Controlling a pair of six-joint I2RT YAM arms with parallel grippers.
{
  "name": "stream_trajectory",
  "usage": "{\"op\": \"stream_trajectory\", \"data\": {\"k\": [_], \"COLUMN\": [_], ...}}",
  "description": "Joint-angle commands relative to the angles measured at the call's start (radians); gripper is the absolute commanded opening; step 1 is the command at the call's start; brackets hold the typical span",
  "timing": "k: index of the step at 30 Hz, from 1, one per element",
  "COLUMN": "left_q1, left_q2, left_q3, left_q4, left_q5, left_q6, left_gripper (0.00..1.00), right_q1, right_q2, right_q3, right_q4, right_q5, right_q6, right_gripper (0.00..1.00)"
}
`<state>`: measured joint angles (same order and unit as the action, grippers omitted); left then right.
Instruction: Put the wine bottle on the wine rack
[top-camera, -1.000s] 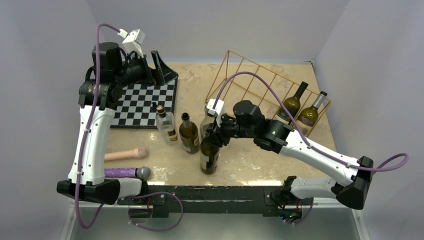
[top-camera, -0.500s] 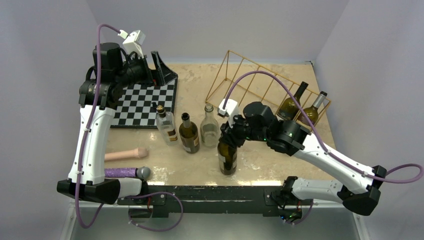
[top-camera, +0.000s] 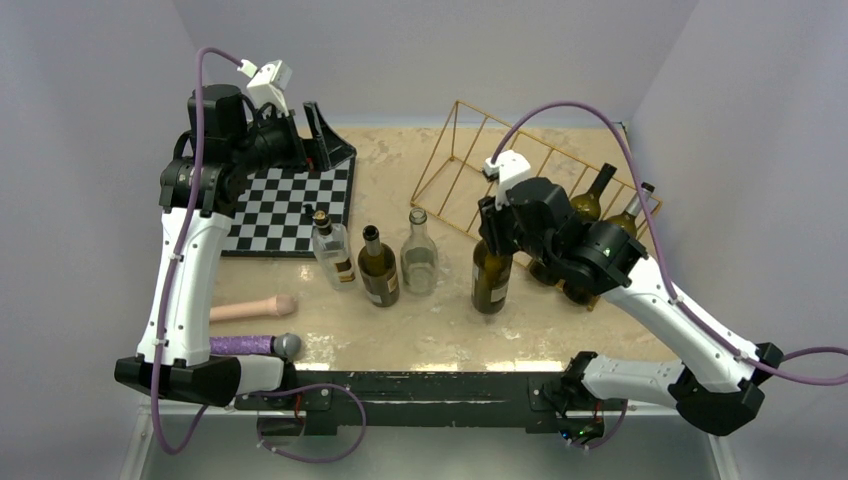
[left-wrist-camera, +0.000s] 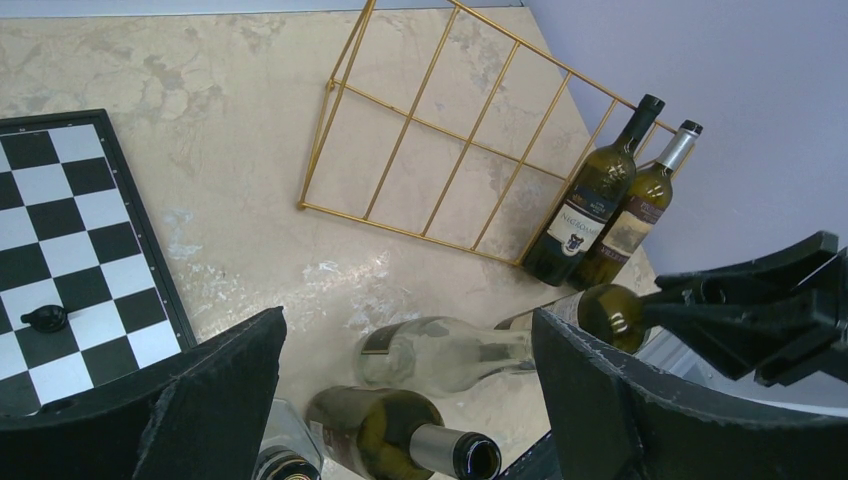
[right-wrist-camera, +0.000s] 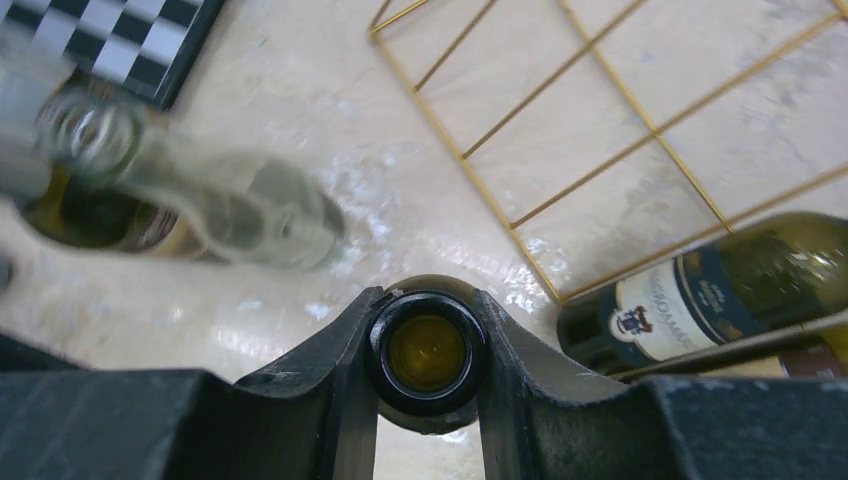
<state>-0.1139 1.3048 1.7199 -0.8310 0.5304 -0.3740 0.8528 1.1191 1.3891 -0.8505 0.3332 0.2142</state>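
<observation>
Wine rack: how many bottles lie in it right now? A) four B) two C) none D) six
B: only the black-topped bottle and the silver-topped bottle lie in the wine rack, side by side; the wine bottle in the right gripper is outside it.

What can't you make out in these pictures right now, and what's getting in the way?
Top external: the right gripper covers the wine bottle at its neck; the right arm hides part of the two racked bottles.
Right wrist: only the wine bottle's mouth shows between the fingers; the clear bottle is blurred.
Left wrist: the chess piece is too small to identify.
</observation>
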Motion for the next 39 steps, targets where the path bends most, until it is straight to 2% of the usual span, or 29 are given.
{"op": "stream_trajectory", "data": {"k": [1, 6, 12, 23, 39], "left_q1": [-0.004, -0.004, -0.004, -0.004, -0.004], "left_q2": [-0.041, -0.064, -0.084, -0.111, -0.123], "left_q3": [-0.003, -0.017, -0.017, -0.018, -0.022], "left_q4": [0.039, 0.040, 0.038, 0.034, 0.030], "left_q5": [0.006, 0.008, 0.008, 0.006, 0.002], "left_q6": [0.012, 0.011, 0.010, 0.015, 0.015], "left_gripper": [0.96, 0.96, 0.96, 0.96, 0.96], "right_q1": [-0.051, -0.121, -0.184, -0.332, -0.443], "right_q2": [0.040, 0.137, 0.244, 0.312, 0.422], "right_q3": [0.150, 0.286, 0.402, 0.419, 0.460], "right_q4": [-0.002, -0.127, -0.198, -0.132, -0.088], "right_q5": [0.257, 0.308, 0.344, 0.291, 0.270], "right_q6": [0.231, 0.413, 0.460, 0.432, 0.383], "right_gripper": [0.00, 0.00, 0.00, 0.00, 0.00]}}
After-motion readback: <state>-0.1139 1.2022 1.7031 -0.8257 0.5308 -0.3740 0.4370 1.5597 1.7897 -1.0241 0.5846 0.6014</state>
